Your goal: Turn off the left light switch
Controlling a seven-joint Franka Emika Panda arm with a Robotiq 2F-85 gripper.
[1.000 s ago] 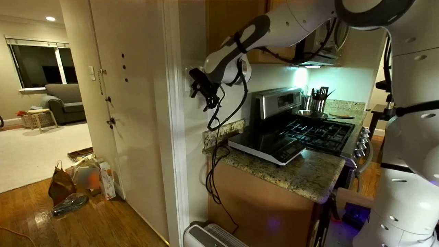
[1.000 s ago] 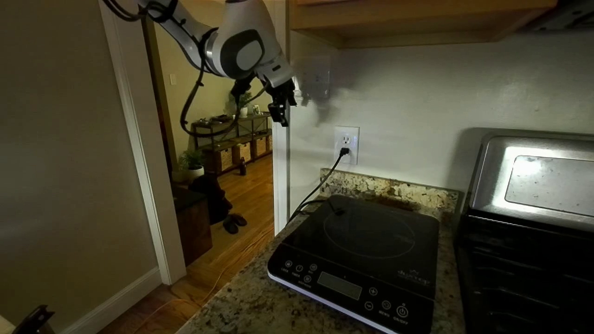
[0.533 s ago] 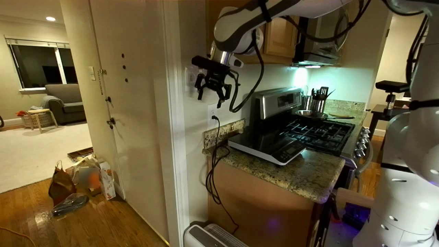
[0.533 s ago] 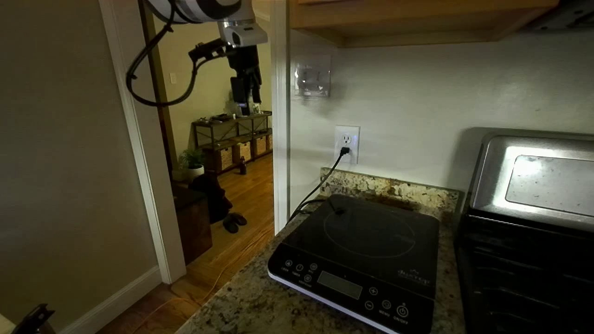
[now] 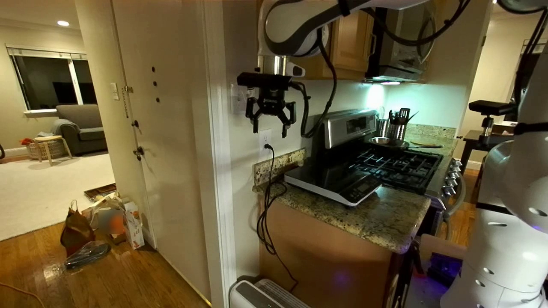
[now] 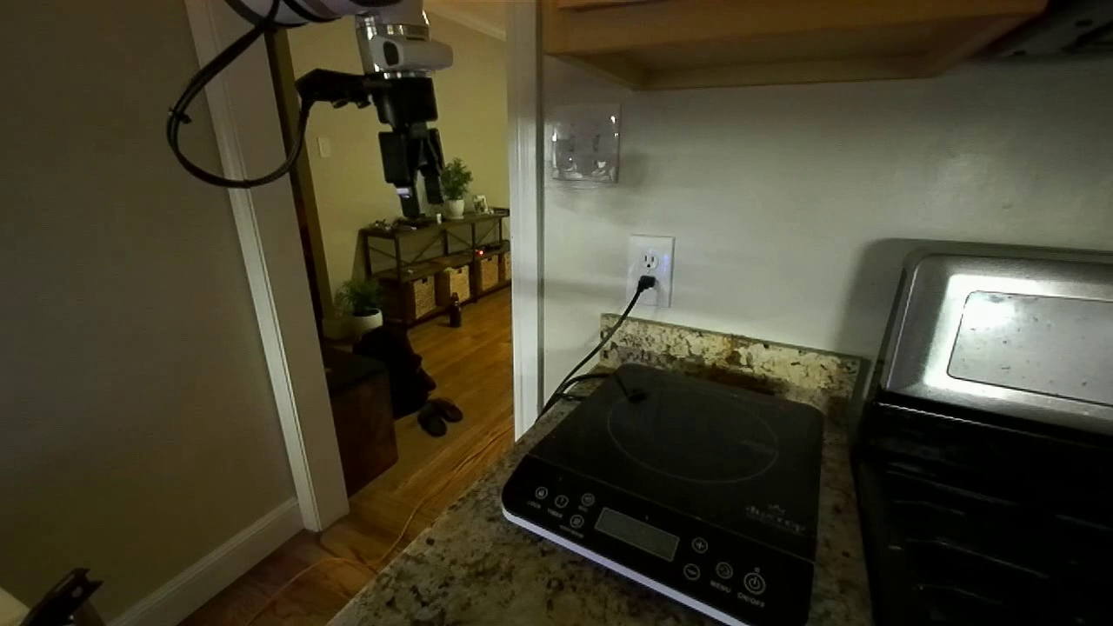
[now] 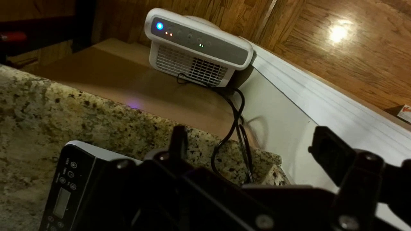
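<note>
The white, nearly square wall plate [image 6: 605, 122] is on the wall beside the door frame, with a shiny surface. Its left light switch [image 6: 568, 148] shows in an exterior view, but I cannot tell its up or down position. The plate is also in an exterior view [image 5: 235, 107], partly covered there by the gripper. My gripper [image 5: 270, 130] points straight down, fingers spread and empty, apart from the plate. It also hangs left of the plate in an exterior view [image 6: 423, 204]. In the wrist view, the spread fingers [image 7: 251, 141] show nothing between them; the plate is out of view.
An outlet plate [image 6: 661, 248] with a black cord is below the switch plate. An induction cooktop [image 6: 696, 435] lies on the granite counter [image 5: 364, 222]. A wooden cabinet [image 6: 783, 43] hangs above. A white appliance [image 7: 199, 38] stands on the floor by the door frame.
My gripper has moved back from the wall plate, and the wrist has turned so the gripper points down. The plate and its switches are uncovered in an exterior view. The fingers now show spread.
</note>
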